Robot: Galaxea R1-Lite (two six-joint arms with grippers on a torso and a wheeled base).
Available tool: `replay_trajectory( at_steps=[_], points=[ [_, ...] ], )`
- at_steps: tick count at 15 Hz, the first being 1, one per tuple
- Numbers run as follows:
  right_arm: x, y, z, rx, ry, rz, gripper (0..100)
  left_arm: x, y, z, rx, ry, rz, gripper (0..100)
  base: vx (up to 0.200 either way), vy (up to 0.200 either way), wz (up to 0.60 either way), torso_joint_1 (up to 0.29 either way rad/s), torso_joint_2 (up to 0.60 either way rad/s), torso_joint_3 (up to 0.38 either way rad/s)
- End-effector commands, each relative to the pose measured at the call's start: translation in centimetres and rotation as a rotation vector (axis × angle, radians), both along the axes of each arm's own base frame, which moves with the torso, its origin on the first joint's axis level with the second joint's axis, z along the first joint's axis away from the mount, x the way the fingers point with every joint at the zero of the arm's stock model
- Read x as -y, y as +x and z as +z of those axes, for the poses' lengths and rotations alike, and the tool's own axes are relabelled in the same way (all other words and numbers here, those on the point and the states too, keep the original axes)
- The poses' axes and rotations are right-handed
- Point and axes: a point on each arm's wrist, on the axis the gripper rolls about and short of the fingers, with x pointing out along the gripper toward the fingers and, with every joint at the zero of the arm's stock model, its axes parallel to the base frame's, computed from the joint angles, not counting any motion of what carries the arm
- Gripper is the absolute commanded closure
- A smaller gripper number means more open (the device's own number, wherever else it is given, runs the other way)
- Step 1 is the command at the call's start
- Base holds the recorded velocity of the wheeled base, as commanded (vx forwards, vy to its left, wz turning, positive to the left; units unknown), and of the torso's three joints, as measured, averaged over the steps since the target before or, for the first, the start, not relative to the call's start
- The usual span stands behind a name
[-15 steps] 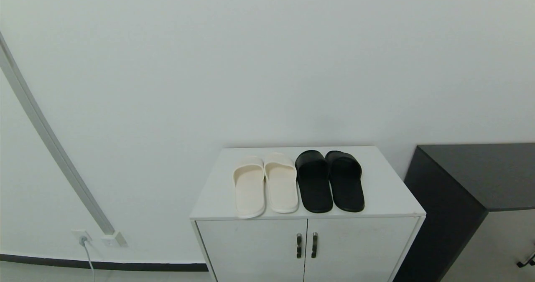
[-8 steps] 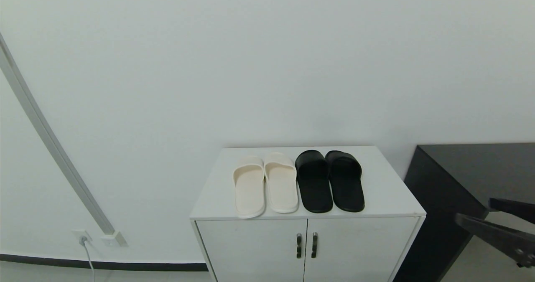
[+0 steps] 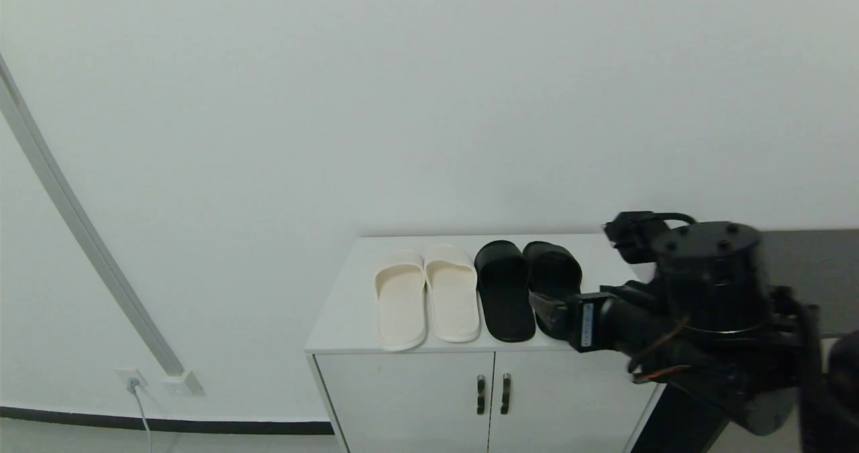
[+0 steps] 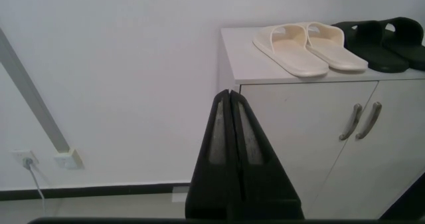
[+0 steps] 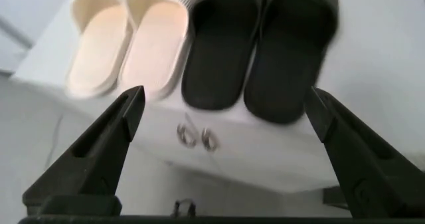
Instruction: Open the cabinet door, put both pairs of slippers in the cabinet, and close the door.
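Note:
A white two-door cabinet stands against the wall with both doors shut and two dark handles at the middle. On its top lie a cream pair of slippers and, to their right, a black pair of slippers. My right gripper hovers over the front right of the cabinet top, by the black pair. It is open wide in the right wrist view, with the black slippers and cream slippers below. My left gripper is shut on nothing, low and left of the cabinet.
A dark cabinet stands right beside the white one. On the wall to the left a grey conduit runs down to a socket with a hanging cable. The floor left of the cabinet is open.
My right arm has come in from the lower right and swung level to the left to the front right of the cabinet top. Slippers and doors have not moved.

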Motion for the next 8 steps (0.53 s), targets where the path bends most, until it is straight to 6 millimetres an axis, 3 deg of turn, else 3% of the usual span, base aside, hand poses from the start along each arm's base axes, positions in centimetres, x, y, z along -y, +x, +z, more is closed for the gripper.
replay_trajectory(
  at_steps=[1, 5, 8],
  points=[
    [-3.9, 4.6, -4.9, -0.011, -0.067, -0.109, 0, 0.0, 0.0, 0.0, -0.001, 0.0, 0.001, 100, 0.0, 0.0, 0.0, 0.0, 0.0, 0.0],
    [-4.8, 9.2, -6.0, 0.028, -0.073, -0.247, 0, 0.0, 0.0, 0.0, -0.001, 0.0, 0.001, 100, 0.0, 0.0, 0.0, 0.0, 0.0, 0.0],
    [-5.2, 11.3, -7.4, 0.028, -0.092, -0.292, 0, 0.0, 0.0, 0.0, -0.001, 0.0, 0.001, 100, 0.0, 0.0, 0.0, 0.0, 0.0, 0.0]
  ],
)
